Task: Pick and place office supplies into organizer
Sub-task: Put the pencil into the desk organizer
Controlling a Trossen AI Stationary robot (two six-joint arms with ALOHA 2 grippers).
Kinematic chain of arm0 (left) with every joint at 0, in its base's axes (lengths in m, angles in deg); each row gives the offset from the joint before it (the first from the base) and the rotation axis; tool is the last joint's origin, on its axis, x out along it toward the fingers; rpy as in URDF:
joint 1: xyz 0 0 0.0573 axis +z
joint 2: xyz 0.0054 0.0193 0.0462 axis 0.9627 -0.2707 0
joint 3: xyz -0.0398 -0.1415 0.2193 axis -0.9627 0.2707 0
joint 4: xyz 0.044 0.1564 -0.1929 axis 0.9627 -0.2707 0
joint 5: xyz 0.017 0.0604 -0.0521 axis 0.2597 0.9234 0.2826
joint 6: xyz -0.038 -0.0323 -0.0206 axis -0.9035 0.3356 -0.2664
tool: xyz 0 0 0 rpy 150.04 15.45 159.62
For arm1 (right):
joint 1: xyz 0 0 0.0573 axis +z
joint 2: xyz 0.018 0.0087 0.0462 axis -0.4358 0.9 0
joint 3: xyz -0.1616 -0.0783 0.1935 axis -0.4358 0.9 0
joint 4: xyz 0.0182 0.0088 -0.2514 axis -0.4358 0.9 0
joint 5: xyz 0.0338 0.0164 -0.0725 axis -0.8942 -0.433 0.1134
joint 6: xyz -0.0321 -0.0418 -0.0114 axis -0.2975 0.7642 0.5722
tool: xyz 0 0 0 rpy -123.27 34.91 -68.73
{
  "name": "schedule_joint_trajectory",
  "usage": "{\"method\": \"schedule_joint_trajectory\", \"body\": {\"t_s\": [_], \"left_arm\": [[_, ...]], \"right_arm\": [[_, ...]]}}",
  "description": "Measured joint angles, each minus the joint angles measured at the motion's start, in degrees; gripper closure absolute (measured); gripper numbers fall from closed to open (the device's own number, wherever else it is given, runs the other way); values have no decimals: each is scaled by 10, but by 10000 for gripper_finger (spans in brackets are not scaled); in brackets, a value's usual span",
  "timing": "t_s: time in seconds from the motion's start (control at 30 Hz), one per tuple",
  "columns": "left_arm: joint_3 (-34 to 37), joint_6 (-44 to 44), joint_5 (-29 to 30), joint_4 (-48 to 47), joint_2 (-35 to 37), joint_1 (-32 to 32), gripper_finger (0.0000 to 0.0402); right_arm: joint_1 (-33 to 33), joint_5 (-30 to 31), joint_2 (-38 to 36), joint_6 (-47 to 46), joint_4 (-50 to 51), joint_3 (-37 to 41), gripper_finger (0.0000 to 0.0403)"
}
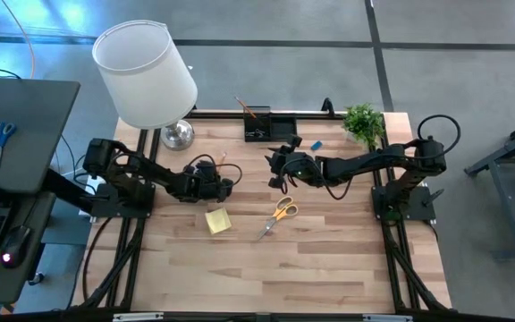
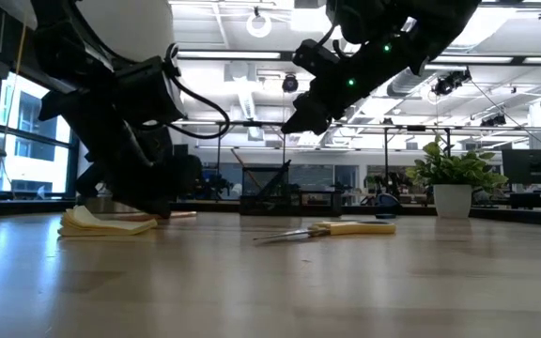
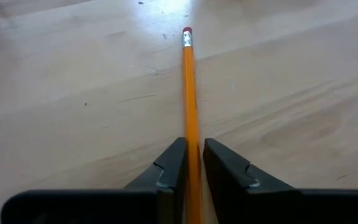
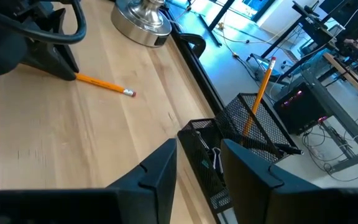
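Pencil: where it lies flat on the tabletop (image 3: 73, 74), the orange pencil (image 3: 190, 112) points its eraser end away from the left gripper (image 3: 194, 165), near the lamp base (image 4: 143, 22).
Left gripper: low at the tabletop, fingers (image 3: 169, 171) parted around the pencil's shaft.
Organizer: the black mesh organizer (image 4: 247, 143) sits at the tabletop's far edge, one pencil standing tilted in its cup.
Right gripper: the right gripper (image 4: 199, 171) hangs above the tabletop, just beside the organizer, fingers parted around nothing.
Other supplies: scissors (image 1: 280, 215) and pad (image 1: 218, 221) lie mid-tabletop, apart; an eraser (image 1: 315, 144) lies beside the organizer.
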Motion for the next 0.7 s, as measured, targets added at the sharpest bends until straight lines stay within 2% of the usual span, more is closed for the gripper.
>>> {"method": "schedule_joint_trajectory", "body": {"t_s": [0.2, 0.5, 0.7], "left_arm": [[0, 7, 5, 1, -1, -8, 354], [2, -4, 14, 3, -2, -29, 390], [3, -20, 11, 3, -2, -35, 370]], "right_arm": [[0, 0, 0, 2, 0, 0, 284], [0, 2, 0, 13, 0, 0, 284], [0, 2, 0, 13, 0, 0, 284]]}}
